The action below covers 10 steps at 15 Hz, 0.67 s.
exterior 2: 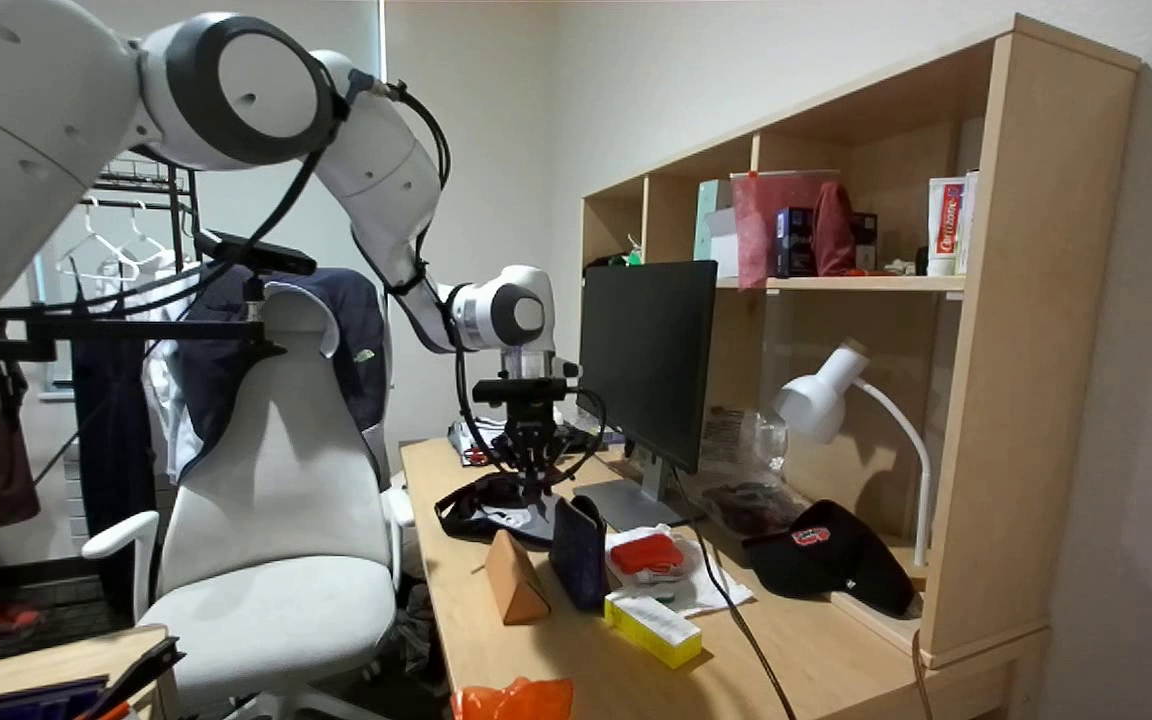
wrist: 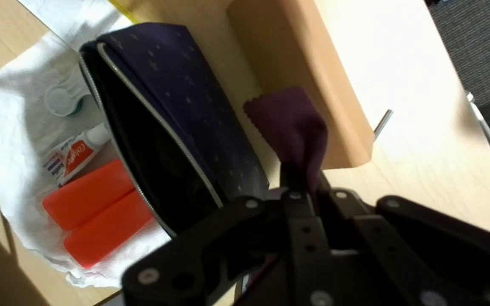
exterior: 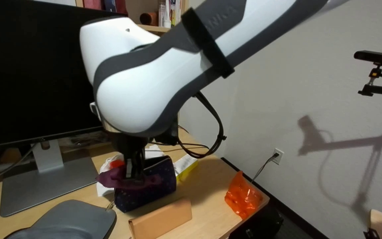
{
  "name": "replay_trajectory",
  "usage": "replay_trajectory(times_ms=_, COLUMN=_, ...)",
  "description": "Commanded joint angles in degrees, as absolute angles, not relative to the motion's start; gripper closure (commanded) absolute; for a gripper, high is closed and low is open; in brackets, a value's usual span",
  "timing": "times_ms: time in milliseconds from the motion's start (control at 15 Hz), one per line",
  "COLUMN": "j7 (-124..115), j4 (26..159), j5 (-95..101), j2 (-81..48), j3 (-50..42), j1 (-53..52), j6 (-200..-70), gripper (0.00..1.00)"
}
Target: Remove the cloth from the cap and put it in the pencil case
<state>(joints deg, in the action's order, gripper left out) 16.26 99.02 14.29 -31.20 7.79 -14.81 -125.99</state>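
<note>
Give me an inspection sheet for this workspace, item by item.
Surface: light wooden desk.
Cloth: purple cloth, pinched in the gripper, not yet put away.
Pencil case: dark pencil case, unzipped, standing on the desk.
Cap: gray cap, partly cut off in an exterior view; no cloth seen on it.
Clutter: tan case, yellow-and-white box, orange bag; red case and toothpaste tube on a white sheet.
Gripper: shut on the cloth.
Cables: black cable loops beside the arm.
Surroundings: monitor, lamp, black cap, chair.
</note>
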Motion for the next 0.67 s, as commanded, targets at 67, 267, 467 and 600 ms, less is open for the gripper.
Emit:
replay_trajectory(times_ms=67, j7=19.1, j4=96.5, j5=14.1, j2=-28.6, j3=9.3, j1=-13.6, j6=-119.3, gripper=0.92)
replay_trajectory(times_ms=267, j7=18.1, j4=92.4, j5=15.1, j2=-29.7, j3=8.2, j1=-13.5, j6=-117.0, gripper=0.92)
replay_trajectory(times_ms=467, j7=16.0, j4=88.8, j5=16.0, j2=-31.2, j3=6.7, j1=-13.9, j6=-114.5, gripper=0.92)
replay_trajectory(times_ms=600, j7=15.8, j4=87.0, j5=16.4, j2=-32.3, j3=6.0, j1=-14.0, j6=-113.0, gripper=0.92)
